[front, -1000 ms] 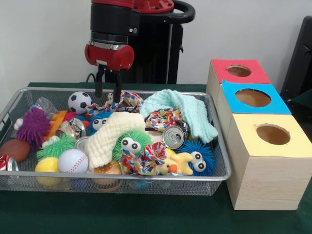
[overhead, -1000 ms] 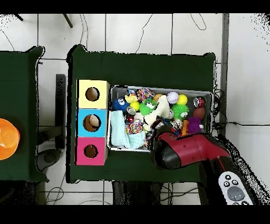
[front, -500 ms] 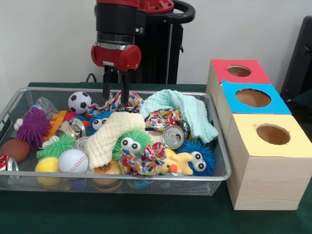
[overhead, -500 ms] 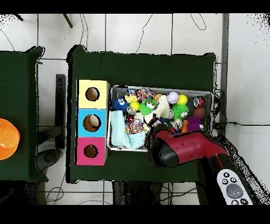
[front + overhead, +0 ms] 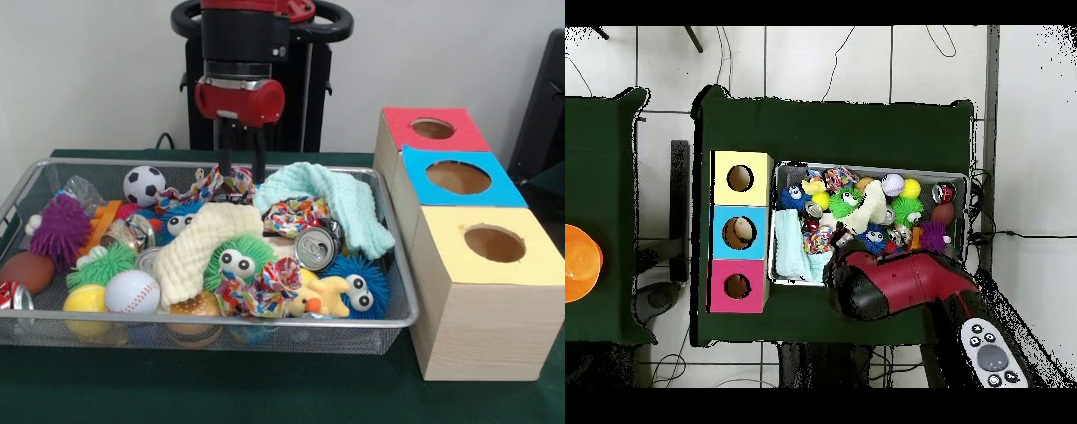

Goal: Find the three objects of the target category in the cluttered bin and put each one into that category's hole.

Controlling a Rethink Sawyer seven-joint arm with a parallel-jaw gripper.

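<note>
From where I stand across the table, the gripper (image 5: 241, 168) hangs over the far rim of the bin (image 5: 212, 323), its two dark fingers spread with a clear gap between them and nothing held in it. Directly beneath the tips lies a crumpled patterned cloth (image 5: 218, 183), and just to one side of them, toward the boxes, the pale green knitted cloth (image 5: 331, 208) drapes down along the basket's edge. Which piece it is after I cannot say for sure; the patterned cloth seems the closest candidate, lying right under the tips.

The hole (image 5: 433, 128) in the red-topped box (image 5: 402, 141) sits well off to that same side of the gripper, past the green cloth and beyond the bin's end wall, roughly level with the gripper along the far edge of the table. In the overhead view the arm (image 5: 900, 285) covers that near corner of the basket, and the red box's hole (image 5: 737, 286) lies out sideways from it, so any carry would be a sideways run.
</note>
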